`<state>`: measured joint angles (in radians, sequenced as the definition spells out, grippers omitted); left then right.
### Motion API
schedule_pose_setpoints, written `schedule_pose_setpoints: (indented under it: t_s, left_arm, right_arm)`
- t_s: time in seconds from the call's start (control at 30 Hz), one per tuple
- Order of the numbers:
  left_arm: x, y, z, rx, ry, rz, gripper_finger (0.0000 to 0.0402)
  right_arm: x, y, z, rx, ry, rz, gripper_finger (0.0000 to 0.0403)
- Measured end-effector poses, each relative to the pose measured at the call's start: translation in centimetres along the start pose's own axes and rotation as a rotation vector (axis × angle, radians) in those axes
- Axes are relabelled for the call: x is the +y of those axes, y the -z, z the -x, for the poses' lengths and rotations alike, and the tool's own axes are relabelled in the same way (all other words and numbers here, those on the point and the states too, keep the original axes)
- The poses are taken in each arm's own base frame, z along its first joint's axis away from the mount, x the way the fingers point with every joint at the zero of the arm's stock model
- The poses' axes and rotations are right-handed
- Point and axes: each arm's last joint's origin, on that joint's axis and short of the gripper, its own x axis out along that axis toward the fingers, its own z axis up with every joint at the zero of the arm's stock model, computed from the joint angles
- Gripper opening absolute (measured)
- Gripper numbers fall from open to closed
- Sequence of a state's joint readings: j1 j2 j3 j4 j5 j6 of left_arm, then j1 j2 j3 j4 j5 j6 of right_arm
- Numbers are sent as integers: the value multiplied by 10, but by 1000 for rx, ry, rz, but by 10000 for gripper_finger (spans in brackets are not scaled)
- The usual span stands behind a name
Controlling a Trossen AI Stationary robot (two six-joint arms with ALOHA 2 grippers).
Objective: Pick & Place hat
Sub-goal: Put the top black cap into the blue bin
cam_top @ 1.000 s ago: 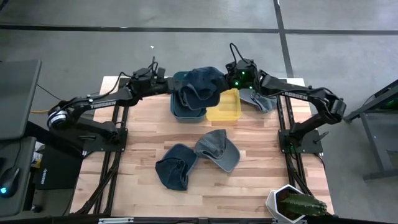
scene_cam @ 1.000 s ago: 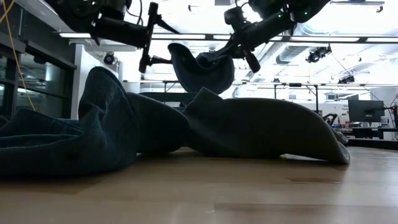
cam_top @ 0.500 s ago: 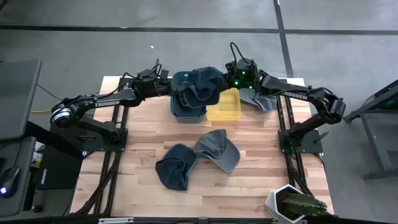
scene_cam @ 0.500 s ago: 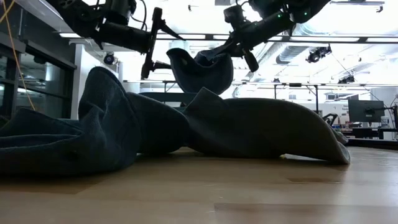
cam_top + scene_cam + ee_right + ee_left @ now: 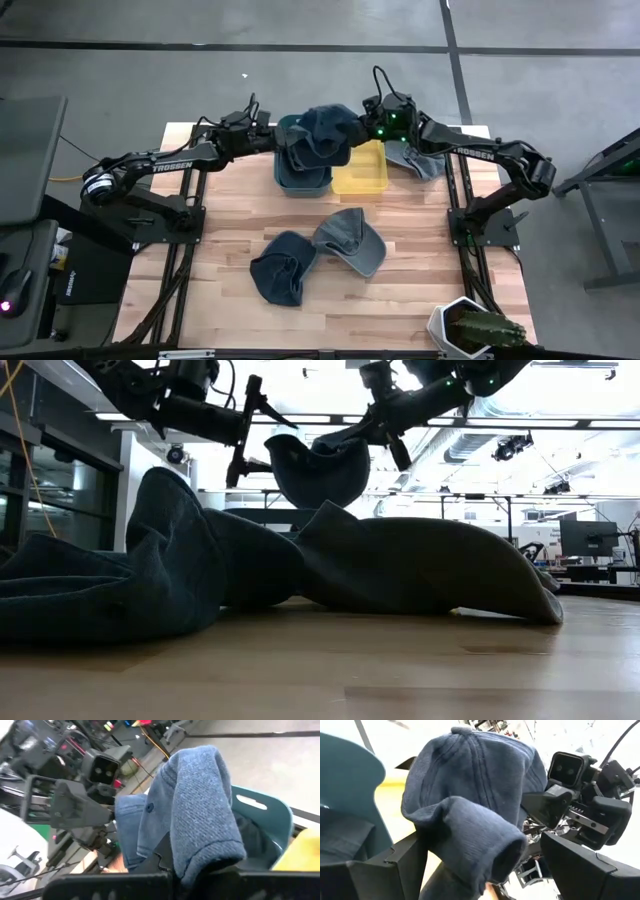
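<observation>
Reaching in from the left side of the wooden table [image 5: 230, 215], the left arm stretches toward the far edge, and the left gripper [image 5: 268, 136] has its fingers spread wide apart, empty, with one edge of a dark blue hat [image 5: 322, 136] lying between them but not pinched. That hat hangs in the air above a teal bin [image 5: 302, 178] at the back of the table, bunched and folded over itself. From table height the hat [image 5: 318, 468] droops like a bowl between the two arms, well clear of the tabletop. Just right of the teal bin sits a yellow bin [image 5: 362, 173], touching it. The right gripper [image 5: 368, 128] comes in from the right side with its fingers clamped together on the hat's fabric, carrying it. A gray cloth hat [image 5: 418, 160] lies on the table under the right arm. Nearer the front, two more hats rest on the wood: a crumpled dark blue one [image 5: 282, 268] and, touching it on the right, a gray-blue cap [image 5: 352, 240]. A white pot holding a green plant [image 5: 470, 328] sits at the front right corner.
</observation>
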<state>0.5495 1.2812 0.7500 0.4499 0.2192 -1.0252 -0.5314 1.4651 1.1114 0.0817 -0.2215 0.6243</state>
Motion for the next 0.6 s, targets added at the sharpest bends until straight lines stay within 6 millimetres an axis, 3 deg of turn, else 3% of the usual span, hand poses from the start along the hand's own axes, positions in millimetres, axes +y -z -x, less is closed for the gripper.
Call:
schedule_pose_setpoints:
  t_s: [0.4, 0.6]
  left_arm:
    - [-1, -1, 0, -7, 12, -4, 328]
    - [-6, -3, -1, -12, 36, -10, 328]
  right_arm:
    - [14, -11, 2, -23, -109, 25, 3]
    - [6, -3, -13, 32, -75, 5, 3]
